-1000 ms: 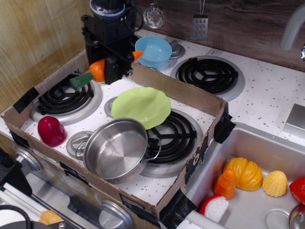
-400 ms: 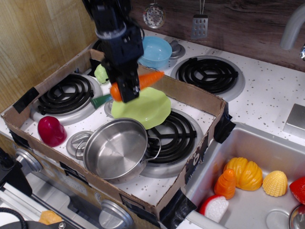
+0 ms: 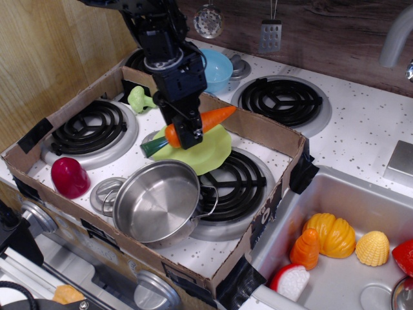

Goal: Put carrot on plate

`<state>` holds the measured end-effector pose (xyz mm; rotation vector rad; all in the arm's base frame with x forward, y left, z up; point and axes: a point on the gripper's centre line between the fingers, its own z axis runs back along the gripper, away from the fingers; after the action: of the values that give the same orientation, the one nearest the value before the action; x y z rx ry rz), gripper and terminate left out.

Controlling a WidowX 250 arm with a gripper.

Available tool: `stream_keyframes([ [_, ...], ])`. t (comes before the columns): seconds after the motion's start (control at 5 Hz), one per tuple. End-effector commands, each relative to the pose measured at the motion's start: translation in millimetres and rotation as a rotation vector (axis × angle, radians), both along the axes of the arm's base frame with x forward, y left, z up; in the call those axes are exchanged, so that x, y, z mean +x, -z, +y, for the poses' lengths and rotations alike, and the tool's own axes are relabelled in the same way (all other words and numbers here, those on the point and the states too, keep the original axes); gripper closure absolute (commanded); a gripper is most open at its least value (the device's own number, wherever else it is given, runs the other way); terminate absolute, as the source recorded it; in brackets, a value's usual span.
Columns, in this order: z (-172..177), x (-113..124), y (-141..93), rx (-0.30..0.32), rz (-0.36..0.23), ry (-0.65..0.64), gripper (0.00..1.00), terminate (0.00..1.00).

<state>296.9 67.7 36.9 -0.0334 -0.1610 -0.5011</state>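
Note:
The carrot is long, orange and tapered, with a dark green stem end pointing lower left. My black gripper is about half open around its middle and holds it tilted just above the plate. The lime-green plate lies flat on the stove top inside the cardboard frame, partly on the front right burner. The carrot's stem end hangs over the plate's left rim. The gripper body hides the middle of the carrot.
A steel pot stands in front of the plate. A light blue bowl is at the back. A green broccoli toy and a red toy lie near the left burner. The sink at right holds toy foods.
My gripper has carried the carrot from the back left, near the bowl, forward and right, then down to just over the plate. The broccoli toy is uncovered.

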Motion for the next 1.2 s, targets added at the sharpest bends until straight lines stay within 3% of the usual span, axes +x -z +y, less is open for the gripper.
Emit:
stream_keyframes([
  [0.0,-13.1,-1.0,-22.8,0.078,-0.077,-0.015,0.0,0.0],
  [0.2,-13.9,-6.2,-43.1,0.176,-0.099,-0.043,0.0,0.0],
  [0.4,-14.0,-12.3,-85.8,0.349,-0.131,-0.105,0.0,0.0],
  [0.6,-12.8,-17.7,-133.9,0.495,-0.118,-0.127,0.0,0.0],
  [0.8,-14.0,-24.1,-162.3,0.46,-0.105,-0.227,0.0,0.0],
  [1.0,-20.6,-27.3,-175.0,0.366,0.004,-0.335,0.0,0.0],
])
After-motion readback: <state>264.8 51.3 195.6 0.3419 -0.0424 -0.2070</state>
